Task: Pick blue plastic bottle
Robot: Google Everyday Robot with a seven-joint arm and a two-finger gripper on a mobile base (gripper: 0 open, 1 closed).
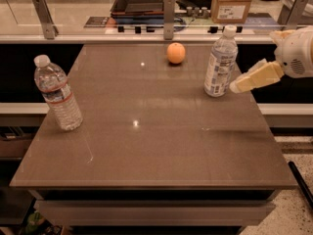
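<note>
The blue plastic bottle [220,63] stands upright at the table's back right; it is clear, with a white cap and a blue-and-white label. My gripper [253,61] comes in from the right edge, just right of this bottle and at its upper-body height. It is open and empty. The lower cream finger [257,76] points at the bottle, its tip almost touching the label. The upper finger [281,35] is farther right and higher.
A clear ribbed bottle with a red band [57,94] stands at the table's left edge. An orange [176,53] sits at the back middle. The brown table [156,136] is backed by a rail with posts, a tray and a cardboard box [234,3].
</note>
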